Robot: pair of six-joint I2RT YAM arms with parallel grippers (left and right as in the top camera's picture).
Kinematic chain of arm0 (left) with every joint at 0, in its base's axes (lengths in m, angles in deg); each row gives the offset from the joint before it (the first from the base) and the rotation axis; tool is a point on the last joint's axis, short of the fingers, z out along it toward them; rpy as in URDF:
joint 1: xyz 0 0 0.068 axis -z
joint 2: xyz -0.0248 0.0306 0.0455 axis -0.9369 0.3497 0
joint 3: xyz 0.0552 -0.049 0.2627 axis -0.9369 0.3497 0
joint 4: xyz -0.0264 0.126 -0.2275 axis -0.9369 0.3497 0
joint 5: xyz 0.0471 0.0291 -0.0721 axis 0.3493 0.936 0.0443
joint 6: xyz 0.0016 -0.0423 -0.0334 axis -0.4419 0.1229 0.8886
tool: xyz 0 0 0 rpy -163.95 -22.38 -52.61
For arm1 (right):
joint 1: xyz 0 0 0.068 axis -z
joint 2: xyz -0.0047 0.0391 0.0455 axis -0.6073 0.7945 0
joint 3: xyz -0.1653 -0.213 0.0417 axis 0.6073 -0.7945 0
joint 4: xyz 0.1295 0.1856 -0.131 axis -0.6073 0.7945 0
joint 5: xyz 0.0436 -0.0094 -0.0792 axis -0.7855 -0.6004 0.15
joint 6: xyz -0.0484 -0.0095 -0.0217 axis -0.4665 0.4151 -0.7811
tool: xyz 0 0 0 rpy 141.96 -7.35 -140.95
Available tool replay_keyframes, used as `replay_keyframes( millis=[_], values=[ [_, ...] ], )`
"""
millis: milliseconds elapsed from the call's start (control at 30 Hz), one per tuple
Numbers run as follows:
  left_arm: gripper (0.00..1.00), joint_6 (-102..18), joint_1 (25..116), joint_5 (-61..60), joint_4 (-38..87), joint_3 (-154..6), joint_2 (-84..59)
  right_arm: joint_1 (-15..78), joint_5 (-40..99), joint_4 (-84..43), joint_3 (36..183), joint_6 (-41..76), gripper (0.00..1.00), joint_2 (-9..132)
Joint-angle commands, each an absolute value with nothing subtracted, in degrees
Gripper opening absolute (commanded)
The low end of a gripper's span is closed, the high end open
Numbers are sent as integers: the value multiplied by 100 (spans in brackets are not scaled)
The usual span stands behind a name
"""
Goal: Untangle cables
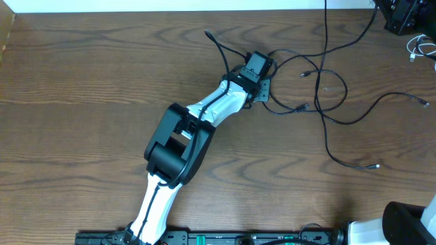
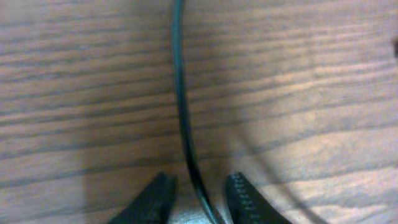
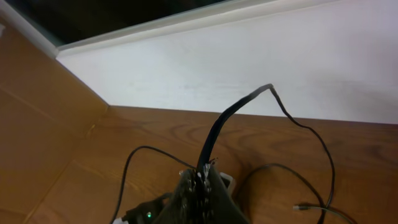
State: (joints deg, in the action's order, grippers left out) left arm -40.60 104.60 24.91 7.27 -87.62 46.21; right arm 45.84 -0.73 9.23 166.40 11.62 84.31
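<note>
Fingertips [image 2: 155, 199] of the left gripper [image 2: 202, 202] stand apart at the bottom of the left wrist view. A thin black cable [image 2: 181, 93] runs between them and away across the wood grain of the desk [image 2: 74, 93]. The gripper is released: neither pad presses the cord, though the cord lies closer to the right-hand pad. In the right wrist view the right gripper [image 3: 200, 186] is clenched, its dark fingers meeting in a point. A raised black cable [image 3: 233, 115] climbs out of that point, bends over in front of the white wall [image 3: 249, 56] and drops as a thin line toward the desk, so the gripper appears to be grasping it. Behind it more thin cords loop on the wood. From overhead, the right arm [image 1: 402, 221] shows only as a white and black part at the near right corner and a black part at the far right corner, and its gripper is out of that view. The left arm [image 1: 180, 139] reaches from the near edge toward the middle of the desk, with its gripper at the left edge of the tangle. The black cables [image 1: 327, 122] spread to the right of it in crossing loops. One strand ends in a small plug [image 1: 374, 166] nearer the front, and others run to the far edge. The white cable [image 1: 421, 49] lies well apart from them at the far right corner.
</note>
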Motion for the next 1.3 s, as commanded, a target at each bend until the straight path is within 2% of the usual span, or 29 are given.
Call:
replay_keyframes(
  millis=[0, 33, 300, 600, 967, 1267],
  values=[
    [11, -3997, 10537, 2758, 867, -8719, 5025, 4597, 84, 929, 16623, 1055, 1, 8481],
    [8, -3997, 10535, 2823, 889, -8721, 5021, 4597, 95, 929, 16623, 1053, 1, 8481],
    [7, -4098, 10150, 3090, 2082, -8749, 4199, 4597, 279, 929, 16623, 1053, 1, 8483],
    [7, -4192, 8734, 3370, 3365, -8749, 2313, 4597, 609, 1095, 16623, 987, 1, 8503],
    [7, -4504, 6987, 3367, 3577, -8754, 462, 4600, 1774, 1471, 16623, 992, 1, 8785],
    [7, -4898, 6281, 3411, 3896, -8754, 138, 4967, 3470, 1526, 16623, 1035, 1, 9218]
  ],
)
